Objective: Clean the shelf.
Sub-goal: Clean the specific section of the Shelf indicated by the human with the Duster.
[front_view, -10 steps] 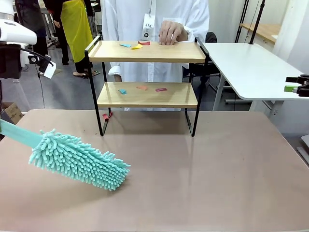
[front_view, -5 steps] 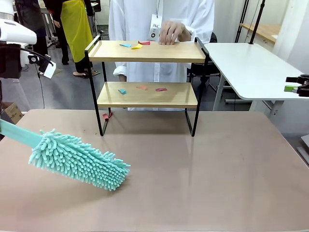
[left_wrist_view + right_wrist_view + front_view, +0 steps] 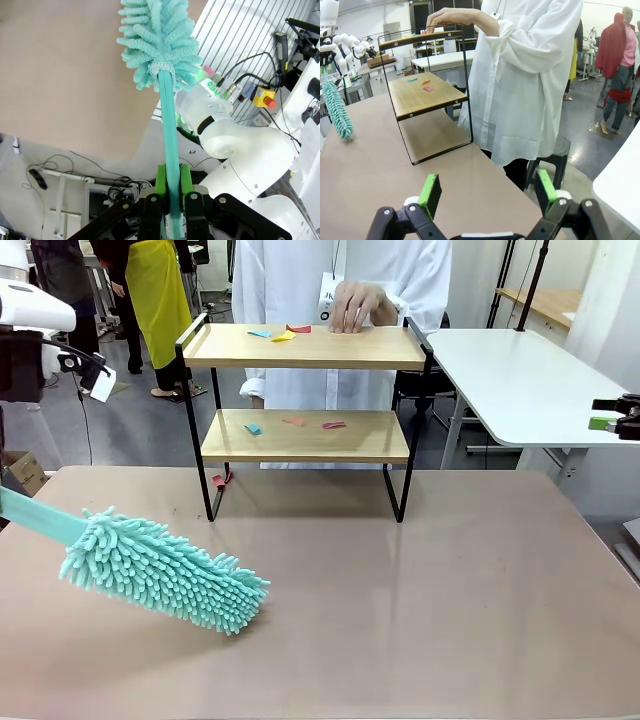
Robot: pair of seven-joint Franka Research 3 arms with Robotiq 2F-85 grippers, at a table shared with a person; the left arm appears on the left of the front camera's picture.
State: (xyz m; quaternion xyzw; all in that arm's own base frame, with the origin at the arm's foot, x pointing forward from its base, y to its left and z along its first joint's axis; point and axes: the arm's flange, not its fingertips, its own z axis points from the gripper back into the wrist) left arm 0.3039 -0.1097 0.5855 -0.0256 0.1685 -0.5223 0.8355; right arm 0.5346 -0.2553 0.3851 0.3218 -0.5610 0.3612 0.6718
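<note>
The shelf (image 3: pixel 300 347), pale boards in a thin black frame, stands at the brown table's (image 3: pixel 450 570) far side; the left gripper (image 3: pixel 171 182) clamps a teal duster's (image 3: pixel 160 570) handle; the right gripper (image 3: pixel 487 192) gapes empty; coloured paper scraps (image 3: pixel 292 422) litter both boards; a person's hand (image 3: pixel 355 305) rests on top.

Bright, even light; soft glare on the table (image 3: pixel 470 580), faint shadow under the shelf (image 3: pixel 300 346); wrist views distorted at edges.
</note>
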